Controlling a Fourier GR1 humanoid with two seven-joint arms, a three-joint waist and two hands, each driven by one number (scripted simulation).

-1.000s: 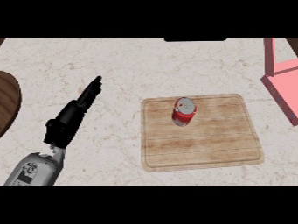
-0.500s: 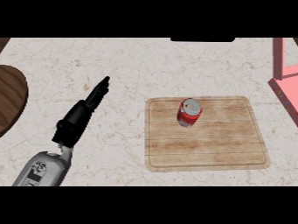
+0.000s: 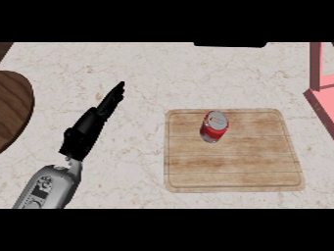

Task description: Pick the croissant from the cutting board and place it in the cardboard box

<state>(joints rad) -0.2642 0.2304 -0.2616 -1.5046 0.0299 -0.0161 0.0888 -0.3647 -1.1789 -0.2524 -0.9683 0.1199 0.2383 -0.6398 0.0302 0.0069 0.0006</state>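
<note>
One red can (image 3: 214,126) on one cutting board (image 3: 234,166); one left robot hand (image 3: 84,133).

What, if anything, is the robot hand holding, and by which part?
Nothing is held. The left robot hand is open, fingers straight, apart from the red can on the cutting board.

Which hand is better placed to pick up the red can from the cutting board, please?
Probably the left: the left hand, open, is beside the cutting board where the can sits. The right hand is not in view.
</note>
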